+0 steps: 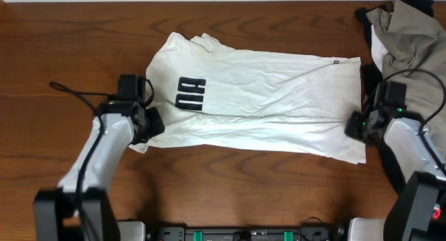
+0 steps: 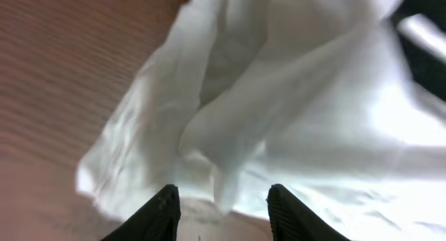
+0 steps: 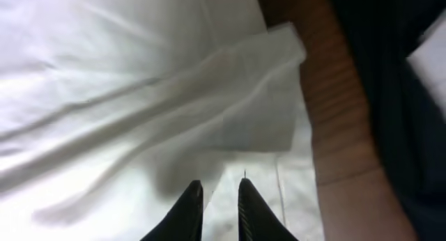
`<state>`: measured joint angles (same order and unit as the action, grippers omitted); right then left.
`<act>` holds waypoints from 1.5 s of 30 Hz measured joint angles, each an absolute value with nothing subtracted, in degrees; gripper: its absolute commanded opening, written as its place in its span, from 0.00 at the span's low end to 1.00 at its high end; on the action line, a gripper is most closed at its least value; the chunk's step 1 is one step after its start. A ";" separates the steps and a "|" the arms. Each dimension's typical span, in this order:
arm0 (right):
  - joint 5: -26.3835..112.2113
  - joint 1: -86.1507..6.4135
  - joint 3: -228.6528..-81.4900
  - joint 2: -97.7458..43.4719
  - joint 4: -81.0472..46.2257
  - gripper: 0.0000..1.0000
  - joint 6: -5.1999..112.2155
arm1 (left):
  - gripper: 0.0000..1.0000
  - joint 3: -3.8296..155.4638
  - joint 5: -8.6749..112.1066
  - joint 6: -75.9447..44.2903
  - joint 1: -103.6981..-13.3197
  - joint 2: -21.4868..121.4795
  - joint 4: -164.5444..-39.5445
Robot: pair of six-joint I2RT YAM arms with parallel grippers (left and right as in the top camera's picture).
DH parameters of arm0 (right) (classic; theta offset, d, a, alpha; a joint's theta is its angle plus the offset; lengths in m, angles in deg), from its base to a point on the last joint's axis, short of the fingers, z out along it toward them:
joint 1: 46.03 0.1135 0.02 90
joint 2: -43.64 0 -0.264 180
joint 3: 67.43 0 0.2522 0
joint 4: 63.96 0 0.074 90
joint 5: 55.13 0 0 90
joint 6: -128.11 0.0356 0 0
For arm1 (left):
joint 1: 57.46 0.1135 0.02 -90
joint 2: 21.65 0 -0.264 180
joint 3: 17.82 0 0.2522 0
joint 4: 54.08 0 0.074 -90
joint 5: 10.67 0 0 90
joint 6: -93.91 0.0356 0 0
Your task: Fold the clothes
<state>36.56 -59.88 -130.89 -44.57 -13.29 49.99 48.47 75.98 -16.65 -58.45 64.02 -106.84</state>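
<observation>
One lengthwise fold looked done on T-shirt, centre of table; cross folds remained. Left gripper stood open; right gripper stood slightly open over the shirt.

Overhead view. The only lettering is a black block print on the chest of the white T-shirt. It lies turned sideways to the camera. Two heavy characters show, rounded and closed in form, perhaps "U", "0" or "D" – too coarse to read with certainty. A small dark mark at the shirt's far edge is too small to read. Wrist views – no legible text.
</observation>
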 measured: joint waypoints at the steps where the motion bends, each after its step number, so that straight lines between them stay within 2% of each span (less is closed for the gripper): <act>1: 36.54 -59.55 -132.81 -43.67 -12.13 0.17 49.95 | 0.44 48.47 76.02 -16.65 -58.43 62.01 -106.95; 6: 37.33 -55.55 -142.12 -38.89 -9.05 0.17 47.93 | 0.45 48.65 76.50 -16.67 -57.78 53.40 -107.91; 9: 41.37 -49.91 -144.74 -37.42 -8.96 0.17 44.63 | 0.45 48.80 77.31 -17.30 -55.85 51.62 -109.22; 11: 43.84 -45.74 -144.83 -37.90 -8.83 0.17 43.21 | 0.50 48.80 77.99 -18.26 -54.39 51.89 -110.51; 20: 47.86 -28.21 -144.83 -49.59 -15.98 0.17 40.52 | 0.51 47.95 77.57 -22.02 -50.74 55.52 -113.20; 23: 48.24 -25.17 -144.81 -54.84 -18.84 0.15 40.42 | 0.47 47.91 76.48 -21.67 -50.74 57.29 -114.67; 24: 48.24 -24.62 -144.81 -56.39 -19.10 0.15 40.39 | 0.44 47.88 76.35 -21.46 -50.74 57.88 -115.37; 31: 48.28 -24.06 -144.79 -65.03 -19.67 0.15 40.39 | 0.43 47.80 75.74 -19.79 -50.76 62.40 -117.75; 45: 48.17 -24.14 -145.66 -65.99 -19.80 0.14 40.42 | 0.43 47.14 75.41 -18.46 -50.74 66.38 -117.53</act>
<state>48.17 -24.14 -145.66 -65.99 -19.80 40.42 47.14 75.41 -18.46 -50.74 66.38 -117.53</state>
